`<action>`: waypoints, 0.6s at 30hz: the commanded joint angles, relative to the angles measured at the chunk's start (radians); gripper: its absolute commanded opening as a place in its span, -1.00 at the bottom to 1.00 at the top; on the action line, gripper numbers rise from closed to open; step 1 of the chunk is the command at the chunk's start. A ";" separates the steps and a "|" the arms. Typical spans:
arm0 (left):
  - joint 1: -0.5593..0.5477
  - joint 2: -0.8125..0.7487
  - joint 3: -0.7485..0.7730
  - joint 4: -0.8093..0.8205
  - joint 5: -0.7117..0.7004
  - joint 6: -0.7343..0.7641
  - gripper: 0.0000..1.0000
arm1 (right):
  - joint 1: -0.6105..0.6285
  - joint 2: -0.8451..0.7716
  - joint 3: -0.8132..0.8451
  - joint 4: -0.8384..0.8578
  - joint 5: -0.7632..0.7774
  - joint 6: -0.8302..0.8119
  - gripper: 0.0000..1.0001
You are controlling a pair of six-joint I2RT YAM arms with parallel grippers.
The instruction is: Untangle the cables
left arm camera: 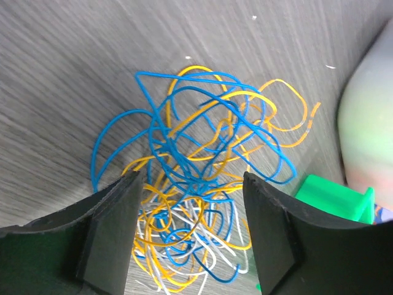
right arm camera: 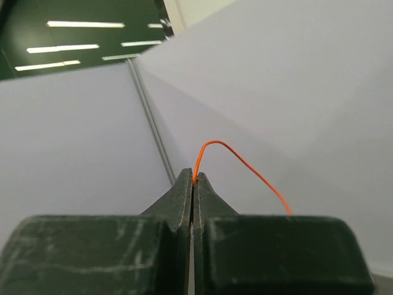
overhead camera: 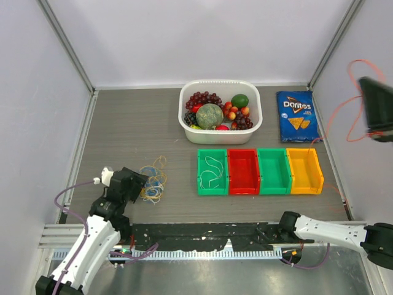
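Note:
A tangle of thin blue, yellow and white cables (overhead camera: pixel 153 179) lies on the table at the left; it fills the left wrist view (left arm camera: pixel 202 184). My left gripper (overhead camera: pixel 136 182) is open, its fingers (left arm camera: pixel 113 227) on either side of the tangle, just above it. My right gripper (overhead camera: pixel 376 104) is raised high at the right, shut on an orange cable (right arm camera: pixel 239 161) that loops from its tips and hangs down by the right wall (overhead camera: pixel 344 117). A white cable (overhead camera: pixel 212 169) lies in the left green bin (overhead camera: pixel 200 173).
A row of bins stands mid-table: green, red (overhead camera: pixel 243 171), green (overhead camera: pixel 274 171), yellow (overhead camera: pixel 304 170). A white tub of fruit (overhead camera: pixel 220 111) and a blue Doritos bag (overhead camera: pixel 296 115) sit behind them. Grey walls close in the sides.

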 commanded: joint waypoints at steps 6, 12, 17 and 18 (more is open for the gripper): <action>0.008 -0.200 0.111 -0.014 0.150 0.054 0.89 | -0.002 0.150 -0.372 0.149 0.294 -0.121 -0.99; 0.008 -0.323 0.144 -0.025 0.188 0.077 0.99 | 0.000 0.205 -0.288 0.163 0.392 -0.181 -0.99; 0.008 -0.351 0.158 0.039 0.270 0.097 0.99 | 0.000 0.201 -0.349 0.210 0.429 -0.223 -0.99; 0.006 -0.347 0.167 0.044 0.288 0.103 0.99 | 0.000 0.202 -0.383 0.223 0.443 -0.238 -0.99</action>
